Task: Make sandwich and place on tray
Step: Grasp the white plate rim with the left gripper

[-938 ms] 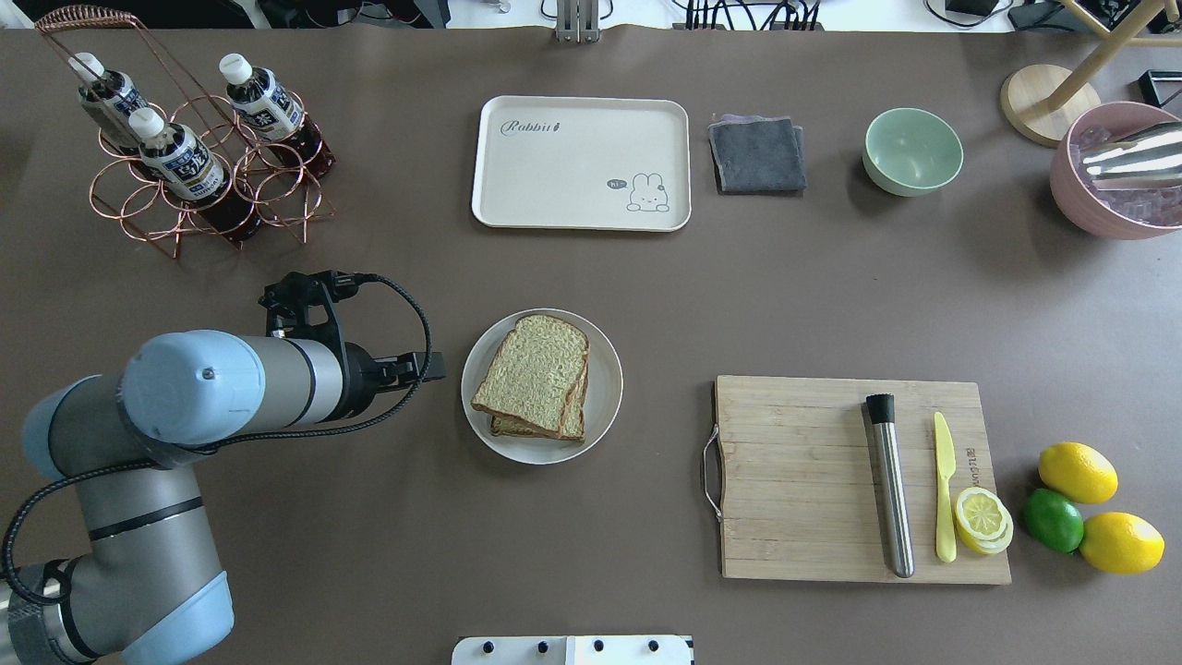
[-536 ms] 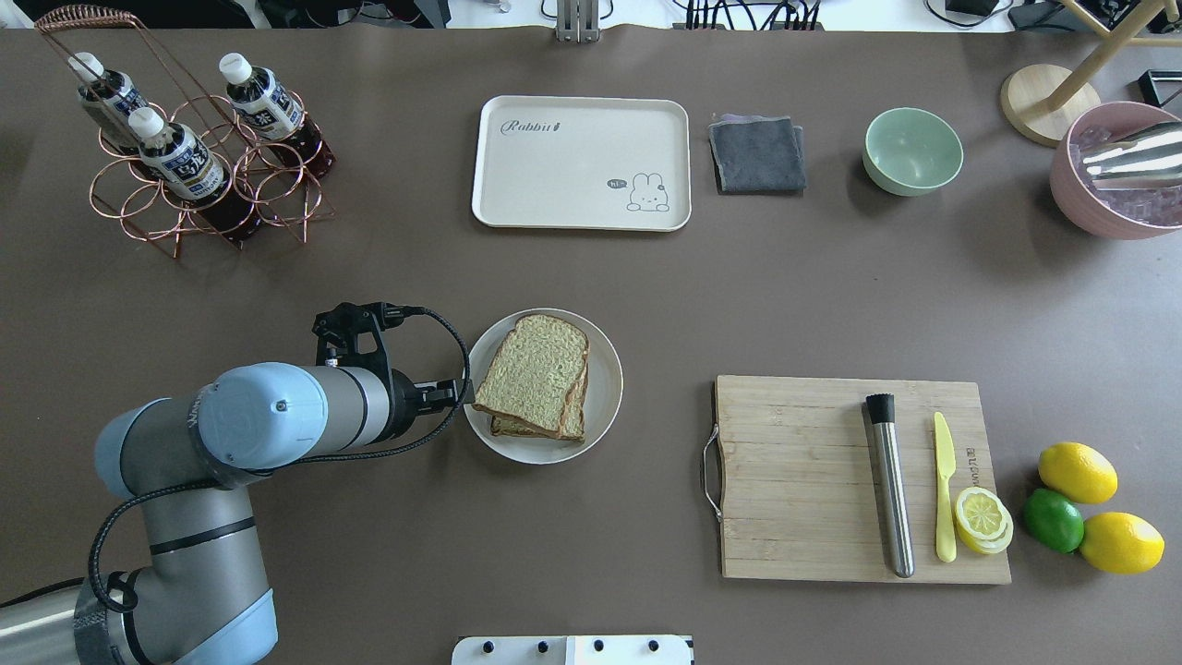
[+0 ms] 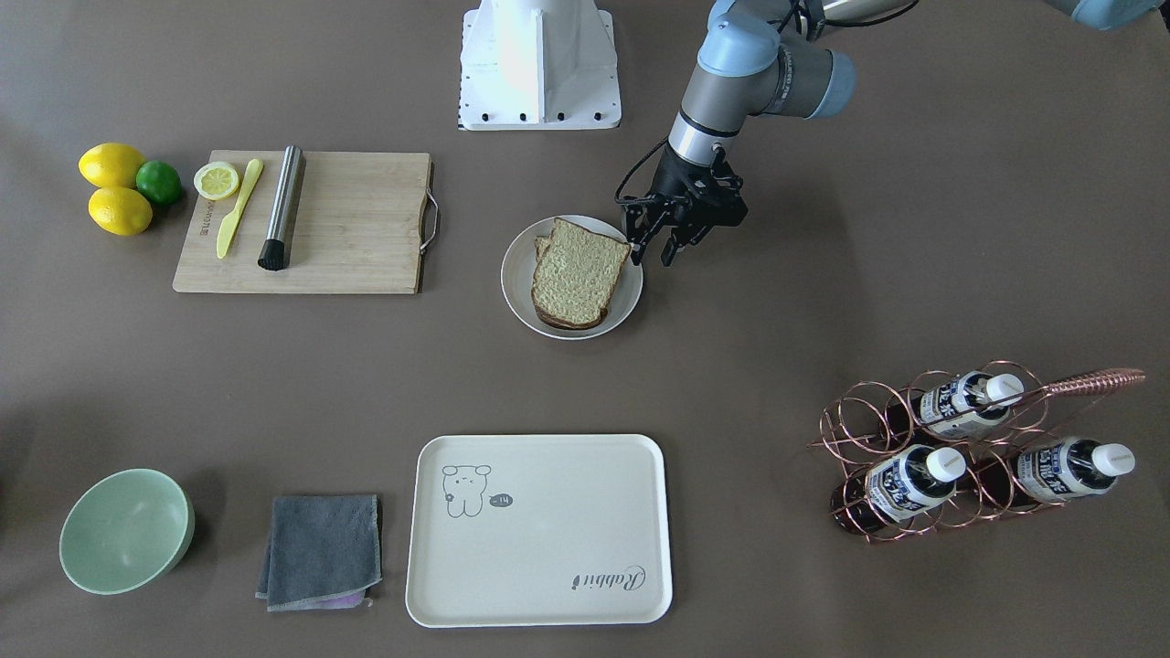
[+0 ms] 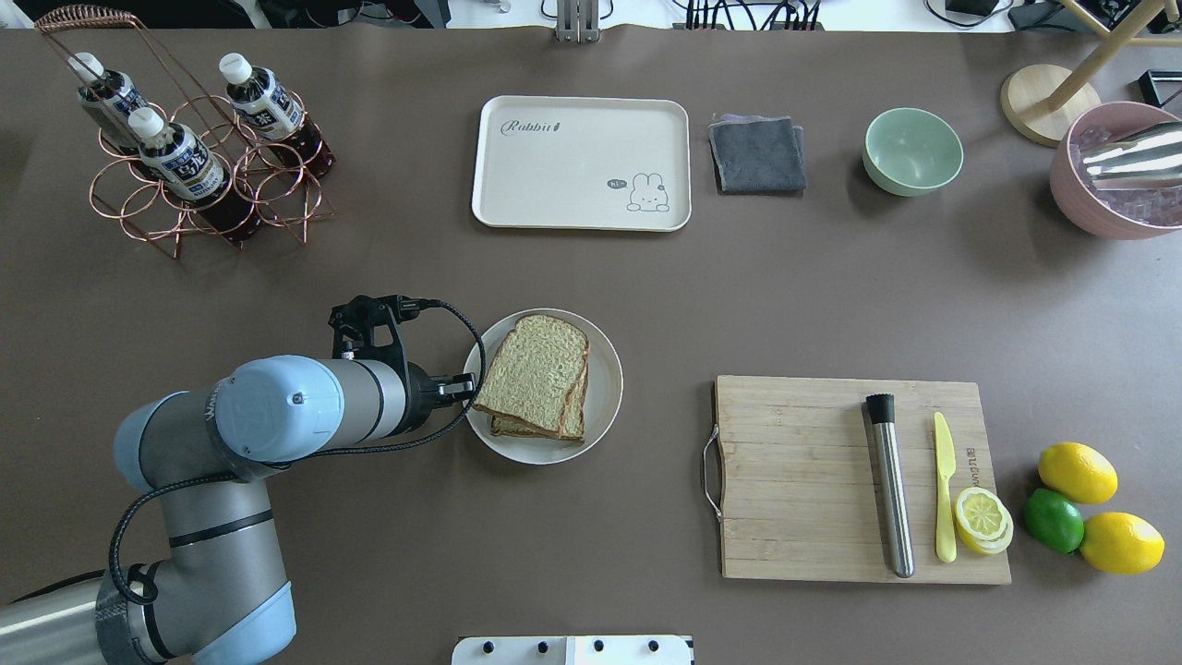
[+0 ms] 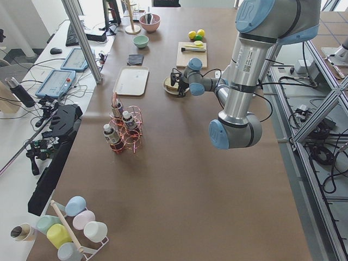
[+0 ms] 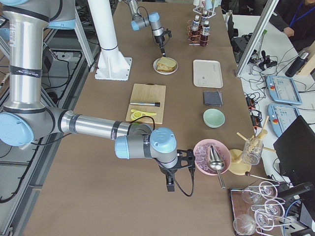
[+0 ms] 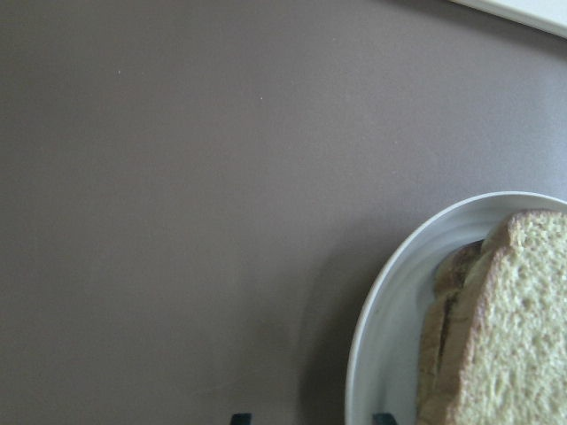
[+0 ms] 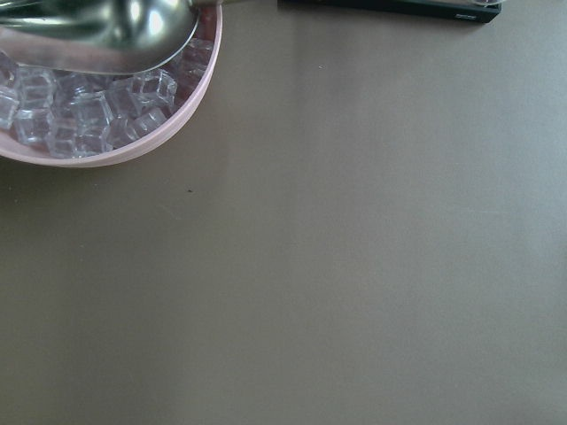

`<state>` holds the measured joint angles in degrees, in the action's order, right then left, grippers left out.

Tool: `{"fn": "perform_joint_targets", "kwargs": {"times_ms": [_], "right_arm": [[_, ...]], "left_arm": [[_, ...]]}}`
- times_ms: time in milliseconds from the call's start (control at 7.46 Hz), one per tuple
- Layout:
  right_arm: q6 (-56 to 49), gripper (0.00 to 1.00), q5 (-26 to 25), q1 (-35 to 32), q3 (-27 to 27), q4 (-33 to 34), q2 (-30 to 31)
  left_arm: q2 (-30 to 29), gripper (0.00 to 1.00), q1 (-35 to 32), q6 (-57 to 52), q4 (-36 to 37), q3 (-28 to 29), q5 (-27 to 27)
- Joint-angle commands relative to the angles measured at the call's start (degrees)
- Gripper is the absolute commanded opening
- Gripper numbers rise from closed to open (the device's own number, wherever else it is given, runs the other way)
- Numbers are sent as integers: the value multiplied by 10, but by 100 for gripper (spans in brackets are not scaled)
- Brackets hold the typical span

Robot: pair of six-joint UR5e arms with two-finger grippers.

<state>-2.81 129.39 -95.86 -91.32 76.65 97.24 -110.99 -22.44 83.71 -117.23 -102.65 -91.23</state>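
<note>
We found the left end effector (image 3: pixel 654 252) spread at the rim of the plate (image 3: pixel 516 274); the sandwich (image 3: pixel 578 272) lay on that plate, well apart from the tray (image 3: pixel 539 548). Right end effector (image 6: pixel 170 185): we could not tell.

Robotics lab, tabletop test cell. Long brown-covered table (image 5: pixel 163 179) set among aluminium frame posts (image 5: pixel 81 38); white robot pedestal (image 6: pixel 106 44) at its edge; teach pendants (image 6: pixel 279 89), keyboard (image 5: pixel 72 33) and mouse (image 5: pixel 54 50) on side bench; cables (image 5: pixel 326 157) across floor
</note>
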Motion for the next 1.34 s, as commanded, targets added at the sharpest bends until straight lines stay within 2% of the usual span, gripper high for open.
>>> {"fn": "perform_joint_targets", "kwargs": {"times_ms": [0, 268, 536, 670, 804, 1206], "right_arm": [[0, 99, 0, 1, 0, -1, 0], [0, 99, 0, 1, 1, -1, 1], [0, 99, 0, 3, 1, -1, 1], [0, 99, 0, 3, 1, -1, 1], [0, 99, 0, 4, 1, -1, 1], [0, 99, 0, 5, 1, -2, 1]], "left_arm": [[-19, 45, 0, 1, 0, 15, 0], [-19, 29, -1, 1, -25, 35, 0], [-19, 19, -1, 0, -53, 54, 1], [-19, 4, -1, 1, -54, 53, 0], [-19, 0, -1, 0, -54, 51, 0], [-26, 0, -8, 0, -53, 42, -6]]}}
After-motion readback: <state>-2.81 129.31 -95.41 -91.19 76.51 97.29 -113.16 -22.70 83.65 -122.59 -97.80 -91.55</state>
